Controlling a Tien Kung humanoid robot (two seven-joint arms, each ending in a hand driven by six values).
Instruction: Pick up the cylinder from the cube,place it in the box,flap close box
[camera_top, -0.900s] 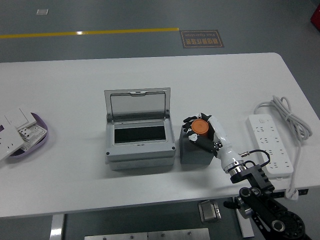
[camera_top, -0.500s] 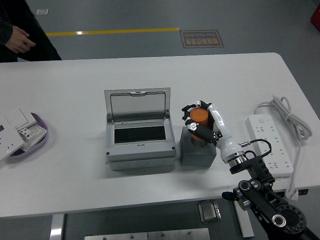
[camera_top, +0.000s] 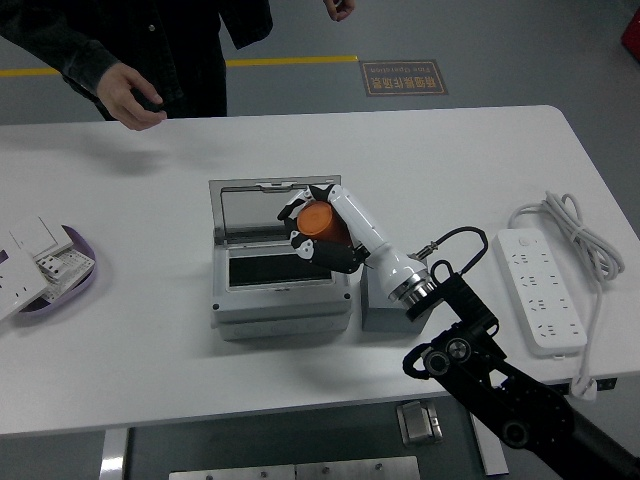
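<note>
White table (camera_top: 150, 360), grey floor (camera_top: 520, 50), yellow floor line (camera_top: 290, 61)

An orange cylinder (camera_top: 318, 222) sits in a white-and-black right hand (camera_top: 322, 228) above a grey box (camera_top: 281, 268) with a dark interior, beside a dark grey cube (camera_top: 385, 312). The bench (camera_top: 300, 150) is white, as is a power strip (camera_top: 543, 290). A purple tray (camera_top: 72, 280) holds white switches. The floor carries a yellow line (camera_top: 290, 62).
</note>
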